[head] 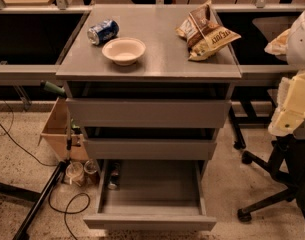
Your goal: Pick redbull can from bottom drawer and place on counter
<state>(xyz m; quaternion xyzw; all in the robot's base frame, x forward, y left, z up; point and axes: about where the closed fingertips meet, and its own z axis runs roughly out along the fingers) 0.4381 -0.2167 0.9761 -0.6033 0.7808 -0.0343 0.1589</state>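
Note:
The bottom drawer (151,219) is pulled out at the foot of the grey cabinet. The redbull can (113,175) lies on its side against the drawer's left wall, lengthwise front to back. Above the two shut drawers, the counter (162,54) is a flat grey slab. My cream-coloured arm and gripper (288,118) hang at the right edge of the view. They are about level with the upper drawers, well right of the cabinet and away from the can.
On the counter lie a fat blue can (102,32) on its side, a white bowl (124,50) and one snack bag (206,31). Left of the cabinet are a cardboard box (56,129), two cups (75,173) on the floor and cables. An office chair base (272,184) stands at the right.

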